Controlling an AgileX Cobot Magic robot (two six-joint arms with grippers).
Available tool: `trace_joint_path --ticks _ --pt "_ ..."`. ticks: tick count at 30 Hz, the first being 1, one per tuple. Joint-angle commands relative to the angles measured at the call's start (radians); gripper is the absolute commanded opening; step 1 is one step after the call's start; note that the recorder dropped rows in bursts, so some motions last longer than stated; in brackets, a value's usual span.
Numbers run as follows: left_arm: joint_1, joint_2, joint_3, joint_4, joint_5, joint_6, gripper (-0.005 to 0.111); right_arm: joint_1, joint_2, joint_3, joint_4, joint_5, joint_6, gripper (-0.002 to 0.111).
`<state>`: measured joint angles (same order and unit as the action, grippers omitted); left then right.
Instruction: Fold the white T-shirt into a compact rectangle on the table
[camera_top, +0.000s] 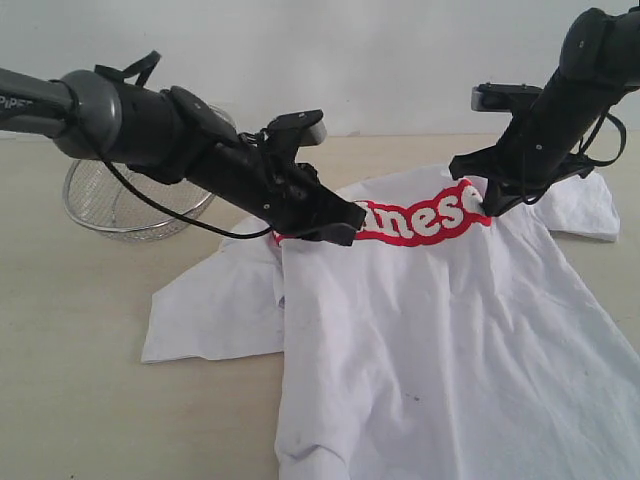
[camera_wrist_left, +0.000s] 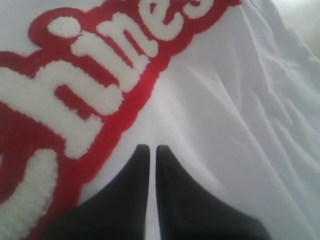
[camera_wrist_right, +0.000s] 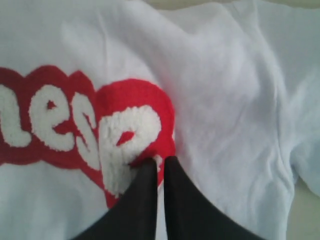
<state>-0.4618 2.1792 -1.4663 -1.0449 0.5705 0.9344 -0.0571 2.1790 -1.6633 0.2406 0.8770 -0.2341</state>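
Shirt (camera_top: 430, 330): white cotton, soft creases, flat on the beige matte counter (camera_top: 70, 400). Long axis runs from the lettering (camera_top: 420, 220) toward the near counter edge. The lettering is fuzzy white on red, legible as "hines" and "nese". Left pincer (camera_top: 345, 228) at the lettering's left end, fingers together. Right pincer (camera_top: 492, 205) at its right end, likewise together (cloth nipped or not, can't tell). Round wire-mesh basket (camera_top: 130, 205) left of the lettering.
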Motion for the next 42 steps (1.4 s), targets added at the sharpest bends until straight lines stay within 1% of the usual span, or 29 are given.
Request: trace_joint_path --ticks 1,6,12,16,21,26,36,42 --pt "-0.004 0.044 -0.022 0.062 0.003 -0.047 0.004 -0.003 -0.004 0.0 -0.015 0.014 -0.013 0.0" --pt "-0.004 0.074 -0.022 0.223 0.028 -0.168 0.004 -0.003 -0.004 0.0 -0.015 0.031 -0.013 0.0" --pt "-0.004 0.091 -0.022 0.293 0.119 -0.204 0.004 -0.003 -0.004 0.0 -0.03 0.074 -0.013 0.0" --pt "-0.004 0.097 -0.022 0.375 0.164 -0.266 0.004 -0.003 -0.004 0.0 -0.045 0.134 -0.013 0.0" --pt "-0.004 0.097 -0.022 0.399 0.231 -0.27 0.004 -0.003 -0.004 0.082 -0.05 0.133 -0.011 0.0" --pt "-0.004 0.097 -0.022 0.429 0.247 -0.279 0.004 -0.003 -0.004 0.168 -0.065 0.127 -0.007 0.0" --pt "-0.004 0.097 -0.022 0.447 0.286 -0.292 0.004 -0.003 -0.009 0.292 -0.185 0.231 0.044 0.0" --pt "-0.004 0.066 -0.02 0.488 0.328 -0.3 0.004 -0.003 -0.121 0.325 -0.186 0.244 0.041 0.0"
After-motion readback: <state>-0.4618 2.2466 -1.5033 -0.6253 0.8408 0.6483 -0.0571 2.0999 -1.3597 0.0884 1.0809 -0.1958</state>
